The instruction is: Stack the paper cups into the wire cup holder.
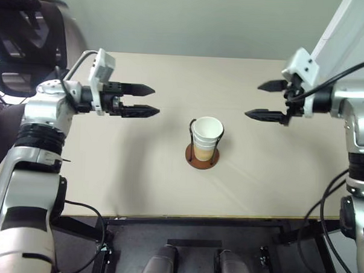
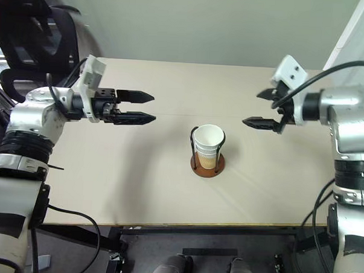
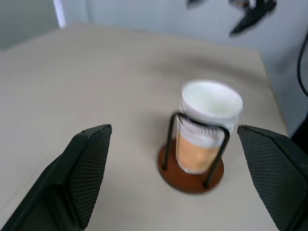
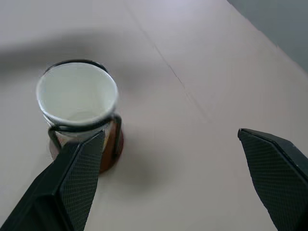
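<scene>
While paper cups (image 1: 206, 137) sit nested in wire cup holder (image 1: 202, 157) | left pincer (image 1: 148, 100) gapes empty | right pincer (image 1: 261, 100) gapes empty

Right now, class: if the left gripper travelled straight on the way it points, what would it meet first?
Probably nothing on the table. The open left gripper points level toward the right gripper, apparently above the paper cups in the wire cup holder; depth is uncertain.

We see a broad beige table top (image 1: 137, 183) filling the middle of the frame, with a faint seam across it. Behind it, along the top, stands a plain grey-green wall (image 1: 193, 22). A black office chair (image 1: 23, 39) sits upper left. Dark grey floor (image 1: 134, 255) lies along the bottom.
</scene>
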Available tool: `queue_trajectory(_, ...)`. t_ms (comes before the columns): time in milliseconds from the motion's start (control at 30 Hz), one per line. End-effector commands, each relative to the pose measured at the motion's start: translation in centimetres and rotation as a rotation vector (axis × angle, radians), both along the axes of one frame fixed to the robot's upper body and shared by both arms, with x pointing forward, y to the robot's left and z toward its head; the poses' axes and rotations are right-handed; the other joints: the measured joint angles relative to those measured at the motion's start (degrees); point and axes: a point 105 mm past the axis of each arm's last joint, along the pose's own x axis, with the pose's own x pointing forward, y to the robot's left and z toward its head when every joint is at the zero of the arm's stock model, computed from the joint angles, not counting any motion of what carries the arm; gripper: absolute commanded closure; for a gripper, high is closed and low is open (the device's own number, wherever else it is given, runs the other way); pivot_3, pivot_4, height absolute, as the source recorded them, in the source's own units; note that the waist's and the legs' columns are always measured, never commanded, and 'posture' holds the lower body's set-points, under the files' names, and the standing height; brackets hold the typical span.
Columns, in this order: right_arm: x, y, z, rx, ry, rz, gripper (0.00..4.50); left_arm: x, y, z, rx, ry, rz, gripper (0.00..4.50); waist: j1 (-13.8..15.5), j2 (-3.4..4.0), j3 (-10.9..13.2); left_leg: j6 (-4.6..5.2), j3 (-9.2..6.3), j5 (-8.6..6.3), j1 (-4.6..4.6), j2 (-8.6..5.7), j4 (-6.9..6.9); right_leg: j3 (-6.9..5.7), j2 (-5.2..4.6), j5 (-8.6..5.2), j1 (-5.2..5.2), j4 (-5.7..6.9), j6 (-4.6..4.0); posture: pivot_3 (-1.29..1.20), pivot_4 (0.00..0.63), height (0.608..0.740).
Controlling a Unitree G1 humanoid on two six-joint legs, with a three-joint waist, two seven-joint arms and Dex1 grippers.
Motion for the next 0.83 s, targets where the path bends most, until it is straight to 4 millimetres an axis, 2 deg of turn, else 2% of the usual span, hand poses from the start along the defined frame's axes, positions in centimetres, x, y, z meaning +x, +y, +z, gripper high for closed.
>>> queue_trajectory(33, -1.6, -1.0, 0.7, 0.127, 0.023, -0.013, 0.01, -0.7, 1.3, 0.6, -0.015, 0.01, 0.024, 0.0, -0.24, 0.0, 0.0, -0.04, 0.04, 0.03, 0.06, 0.02, -0.07, 0.01, 0.01, -0.04, 0.0, 0.03, 0.06, 0.0, 0.15, 0.74)
queue_trajectory(133, -2.1, -1.6, -0.5, 0.2, 0.091, -0.035, 0.01, -0.7, 2.4, 0.0, -0.01, 0.025, 0.075, 0.0, -0.4, 0.0, 0.0, -0.11, 0.1, 0.12, 0.14, 0.13, -0.18, 0.03, 0.07, -0.11, 0.0, 0.03, 0.16, 0.0, 0.15, 0.74)
queue_trajectory(267, -2.0, -1.3, -0.7, 0.233, 0.107, -0.056, 0.01, -0.5, 3.7, 0.3, -0.031, 0.006, 0.147, 0.0, -0.43, -0.01, 0.0, -0.02, 0.1, 0.3, 0.17, 0.14, -0.18, 0.11, 0.1, -0.03, 0.01, 0.05, 0.11, 0.0, 0.15, 0.74)
queue_trajectory(367, -2.2, -1.1, -1.3, 0.221, 0.117, -0.051, 0.01, -0.6, 4.8, 0.6, -0.038, -0.009, 0.2, 0.0, -0.43, -0.01, 0.0, 0.47, 0.08, 0.13, 0.2, 0.11, -0.18, 0.15, 0.12, 0.03, 0.04, 0.08, 0.04, 0.0, 0.15, 0.74)
queue_trajectory(500, -1.9, -0.9, -1.9, 0.196, 0.118, -0.052, 0.01, -1.1, 6.2, 1.3, -0.04, -0.037, 0.265, 0.0, -0.43, 0.0, 0.0, 0.56, 0.04, 0.16, 0.21, 0.09, -0.18, 0.16, 0.15, 0.1, 0.05, 0.07, -0.06, 0.0, 0.15, 0.74)
queue_trajectory(700, -1.5, -0.4, -2.7, 0.169, 0.126, -0.033, 0.01, -1.8, 7.3, 1.4, -0.038, -0.056, 0.317, 0.0, -0.43, -0.01, 0.0, 0.54, 0.01, 0.18, 0.21, 0.09, -0.19, 0.18, 0.2, 0.11, 0.06, 0.07, -0.08, 0.0, 0.15, 0.74)
queue_trajectory(833, -1.7, -0.7, -2.5, 0.168, 0.125, -0.037, 0.01, -2.2, 7.3, 0.9, -0.043, -0.045, 0.325, 0.0, -0.37, -0.01, 0.0, 0.54, 0.01, 0.18, 0.2, 0.09, -0.21, 0.19, 0.2, 0.11, 0.05, 0.06, -0.08, 0.0, 0.15, 0.74)
